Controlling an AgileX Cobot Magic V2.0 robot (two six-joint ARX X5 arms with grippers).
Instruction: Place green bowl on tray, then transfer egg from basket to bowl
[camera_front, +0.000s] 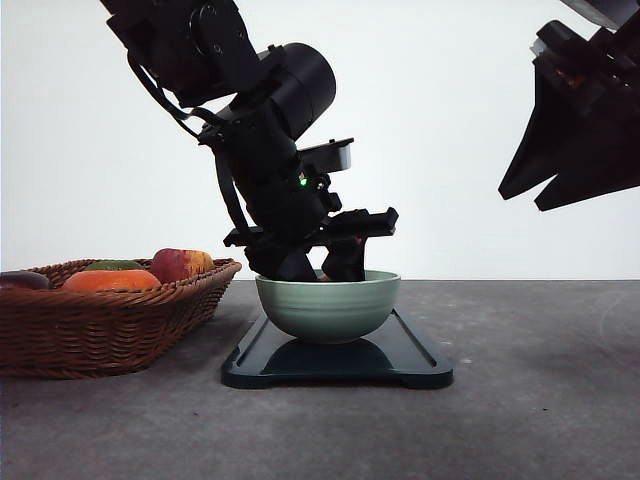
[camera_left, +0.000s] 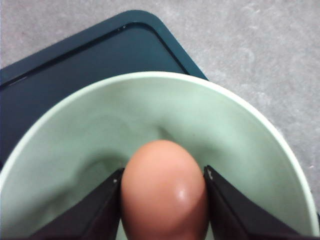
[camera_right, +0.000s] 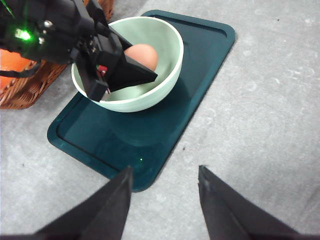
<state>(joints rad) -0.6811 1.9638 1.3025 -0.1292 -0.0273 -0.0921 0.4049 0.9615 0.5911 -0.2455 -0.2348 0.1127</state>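
Observation:
The pale green bowl (camera_front: 328, 308) stands on the dark tray (camera_front: 420, 358) in the middle of the table. My left gripper (camera_front: 322, 268) reaches down into the bowl and is shut on the pinkish-brown egg (camera_left: 164, 192), which its two black fingers (camera_left: 95, 212) clamp from both sides just above the bowl's inside. The right wrist view shows the egg (camera_right: 142, 55) inside the bowl (camera_right: 155, 85), on the tray (camera_right: 200, 65). My right gripper (camera_front: 535, 195) hangs high at the right, open and empty, seen also from its own wrist (camera_right: 165, 187). The wicker basket (camera_front: 100, 325) sits at the left.
The basket holds an orange tangerine (camera_front: 110, 281), a red-yellow apple (camera_front: 180, 264) and other fruit. Grey tabletop (camera_front: 540, 380) stretches right of the tray. A white wall rises behind the table.

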